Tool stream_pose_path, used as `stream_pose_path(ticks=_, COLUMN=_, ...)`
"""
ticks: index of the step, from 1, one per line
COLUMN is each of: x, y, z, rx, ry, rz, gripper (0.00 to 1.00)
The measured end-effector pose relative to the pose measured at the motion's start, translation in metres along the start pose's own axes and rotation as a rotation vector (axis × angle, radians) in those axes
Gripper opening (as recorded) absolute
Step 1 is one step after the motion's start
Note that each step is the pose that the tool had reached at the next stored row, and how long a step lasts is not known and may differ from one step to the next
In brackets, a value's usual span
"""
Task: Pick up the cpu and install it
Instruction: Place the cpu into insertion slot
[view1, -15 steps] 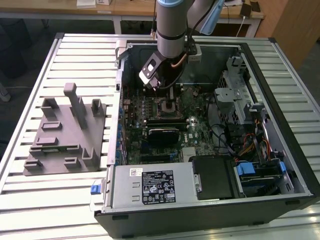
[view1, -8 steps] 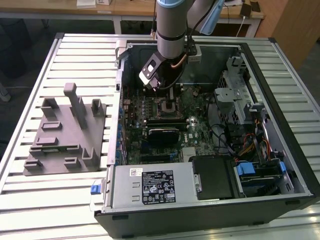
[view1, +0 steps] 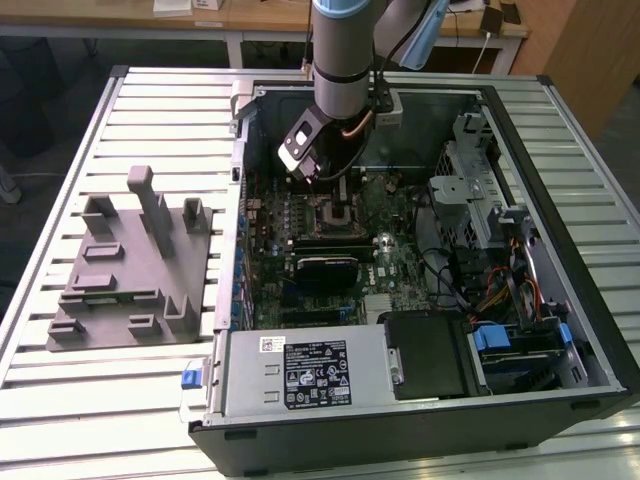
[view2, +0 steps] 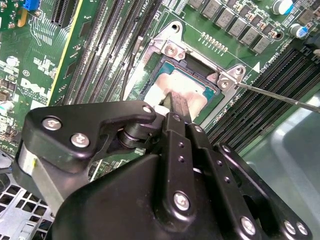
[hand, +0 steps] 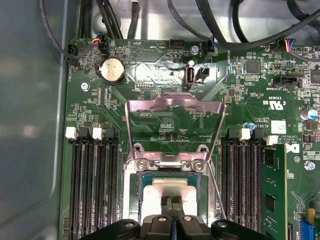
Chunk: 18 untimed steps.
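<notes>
The cpu (view2: 187, 89), a flat square chip with a pale silver top, lies flat inside the open motherboard socket (view2: 165, 52) and shows in both wrist views (hand: 159, 189). My gripper (view2: 173, 100) hangs straight over it, its two black fingers pressed together, tips at or just above the chip's top; nothing shows between them. The first wrist view shows the gripper (hand: 172, 204) over the chip's middle. The socket's metal load plate (hand: 172, 117) stands swung up. In the exterior view my gripper (view1: 330, 190) reaches down into the open computer case (view1: 560, 110).
A thin socket lever (view2: 280, 97) sticks out beside the socket. Memory slots (hand: 95, 185) flank it on both sides. A grey fixture block (view1: 130, 265) sits on the slatted table at the exterior view's left. The power supply (view1: 300, 375), drive cage (view1: 480, 200) and cables crowd the case.
</notes>
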<state>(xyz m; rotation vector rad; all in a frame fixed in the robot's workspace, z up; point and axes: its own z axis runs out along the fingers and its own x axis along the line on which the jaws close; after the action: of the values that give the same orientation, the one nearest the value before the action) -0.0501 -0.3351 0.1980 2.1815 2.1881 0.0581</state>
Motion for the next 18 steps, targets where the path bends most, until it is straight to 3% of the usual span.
stream_pose_path(ticks=12, x=0.0002, y=0.0002, z=-0.0005, rx=-0.0014, ry=0.0017, rz=0.0, gripper=0.11)
stream_pose_path(ticks=18, x=-0.0001, y=0.0008, z=-0.0128, rx=-0.0002, ry=0.0002, rz=0.0, gripper=0.11)
